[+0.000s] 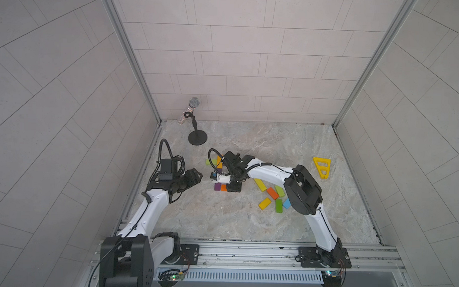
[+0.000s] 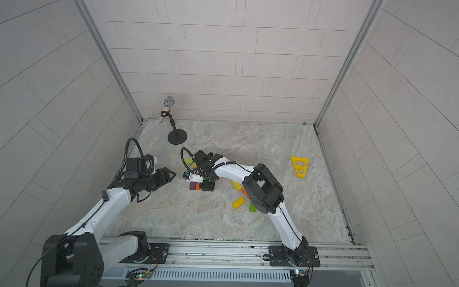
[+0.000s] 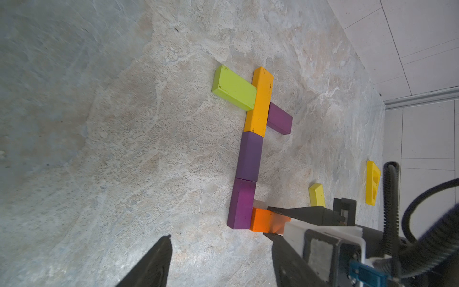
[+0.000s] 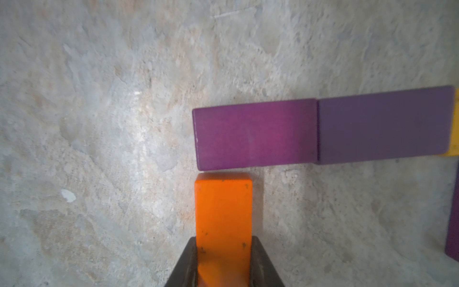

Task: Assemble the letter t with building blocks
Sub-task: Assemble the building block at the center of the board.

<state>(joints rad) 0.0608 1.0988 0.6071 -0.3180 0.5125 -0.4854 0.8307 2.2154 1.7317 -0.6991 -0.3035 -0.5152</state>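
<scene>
The right gripper (image 4: 223, 248) has its fingers clamped on the long sides of an orange block (image 4: 223, 206). The block's free end sits square against the long side of the magenta block (image 4: 255, 134), at that block's outer end; I can't tell if a hairline gap remains. From the magenta block's other end a dark purple block (image 4: 385, 126) and then an amber block (image 3: 259, 102) run on in one line. A lime block (image 3: 234, 88) and a short purple block (image 3: 279, 118) butt the amber one from opposite sides.

The left gripper (image 1: 199, 175) hovers off the magenta block's far side, fingers parted and holding nothing. Loose blocks (image 1: 272, 193) lie on the bench (image 1: 220, 222), well apart from the magenta block on the orange block's side.
</scene>
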